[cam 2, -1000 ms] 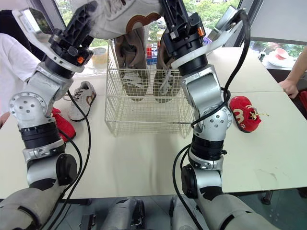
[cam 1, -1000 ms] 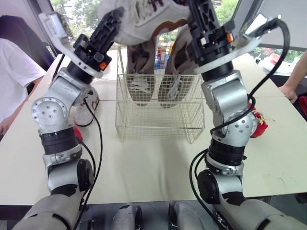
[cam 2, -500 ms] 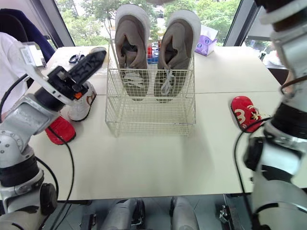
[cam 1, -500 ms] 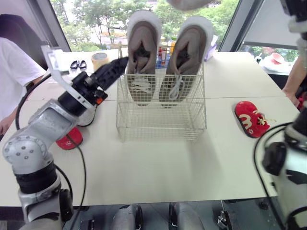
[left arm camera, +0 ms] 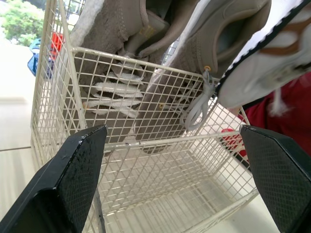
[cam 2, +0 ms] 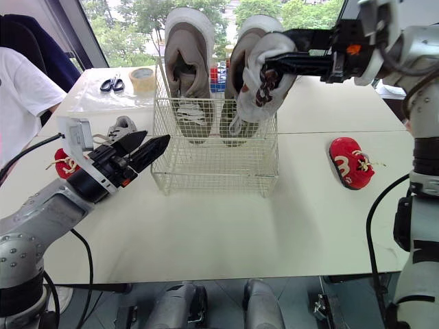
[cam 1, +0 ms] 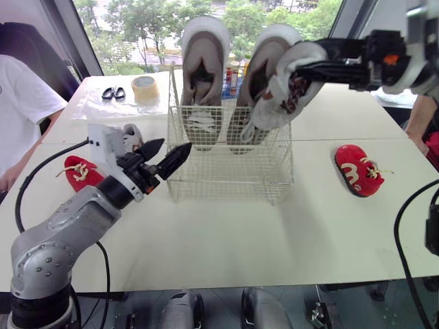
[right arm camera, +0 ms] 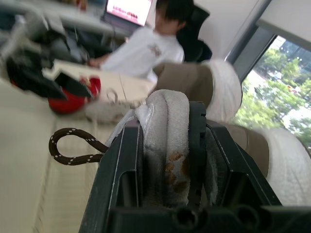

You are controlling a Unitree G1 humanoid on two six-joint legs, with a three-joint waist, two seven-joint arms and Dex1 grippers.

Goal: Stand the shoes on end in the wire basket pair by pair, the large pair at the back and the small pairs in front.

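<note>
The wire basket [cam 1: 226, 164] stands mid-table with the large grey pair on end at its back: one shoe [cam 1: 203, 75] on the left, one [cam 1: 264, 65] on the right. My right gripper [cam 1: 321, 67] is shut on the heel of a small white shoe [cam 1: 291, 86] with brown laces. The shoe hangs toe-down over the basket's right front. In the right wrist view the fingers [right arm camera: 127, 165] clamp the padded heel [right arm camera: 167, 141]. My left gripper [cam 1: 168, 149] is open and holds nothing, just left of the basket, which it faces [left arm camera: 146, 160].
A second white shoe [cam 1: 129, 136] and a red shoe [cam 1: 77, 171] lie left of the basket, and another red shoe [cam 1: 360, 171] lies to the right. Scissors [cam 1: 114, 93] and a tape roll [cam 1: 145, 88] sit at the back left. People are at both table ends.
One second ago both grippers held the white shoe high near the camera. The left let go and dropped beside the basket. The right swung out and brought the shoe over the basket.
</note>
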